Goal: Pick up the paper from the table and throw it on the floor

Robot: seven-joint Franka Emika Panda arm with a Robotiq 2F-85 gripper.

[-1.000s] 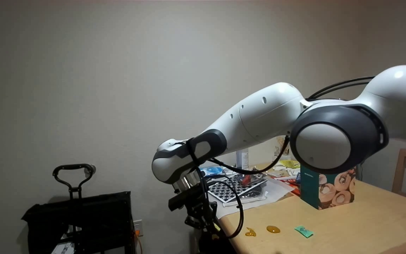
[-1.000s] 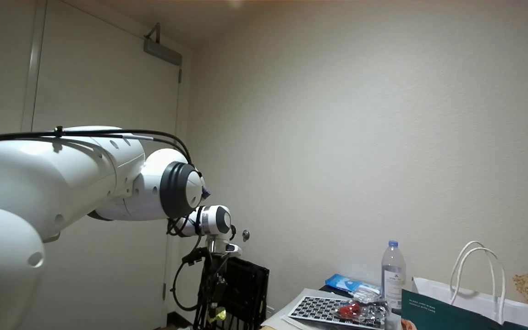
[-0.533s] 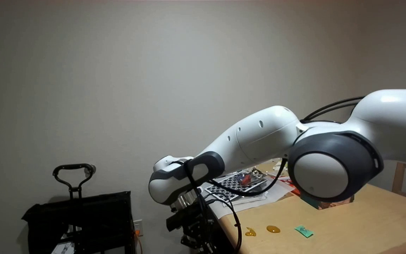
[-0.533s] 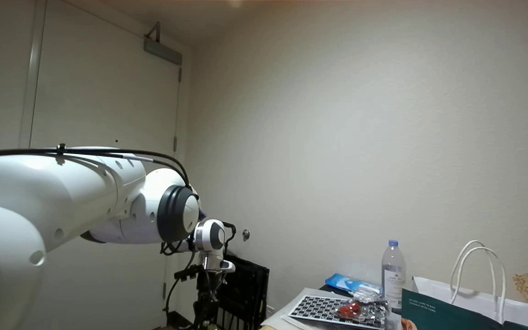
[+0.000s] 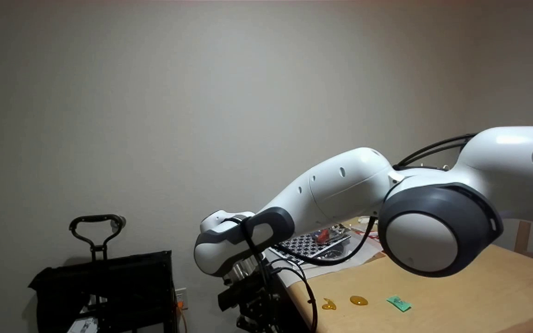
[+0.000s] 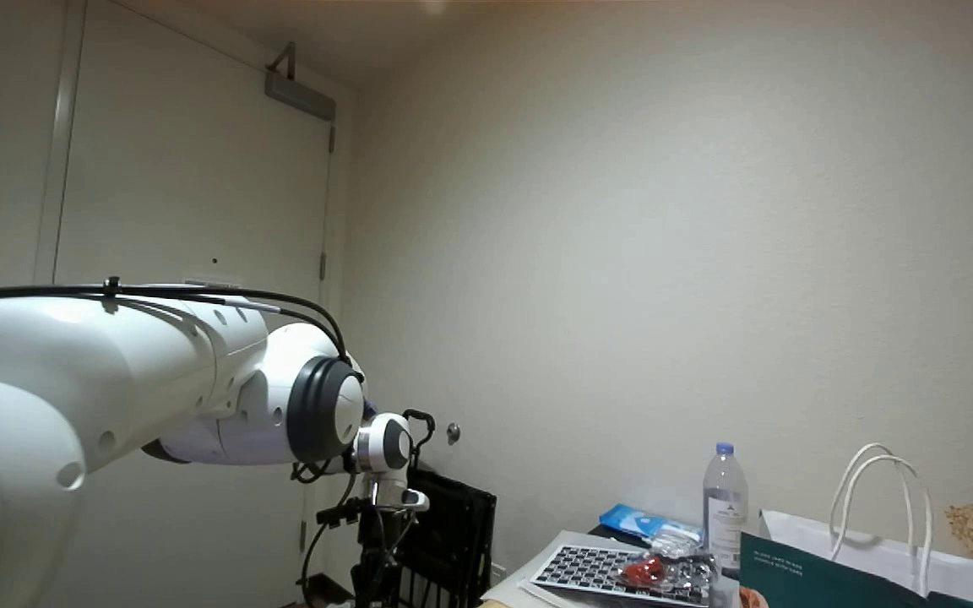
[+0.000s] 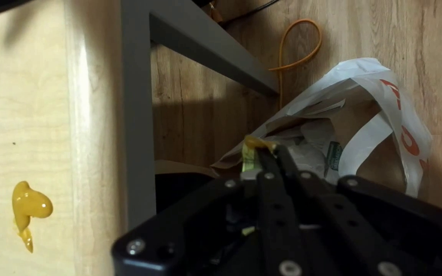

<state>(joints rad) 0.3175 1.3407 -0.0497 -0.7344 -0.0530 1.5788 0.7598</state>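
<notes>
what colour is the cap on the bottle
Blue; the cap shows best in an exterior view.

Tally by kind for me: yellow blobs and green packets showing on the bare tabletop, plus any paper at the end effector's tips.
Yellow blobs on the table: 2
Green packet on the table: 1
Yellow-green paper at the tips of the end effector: 1
Total: 4
</notes>
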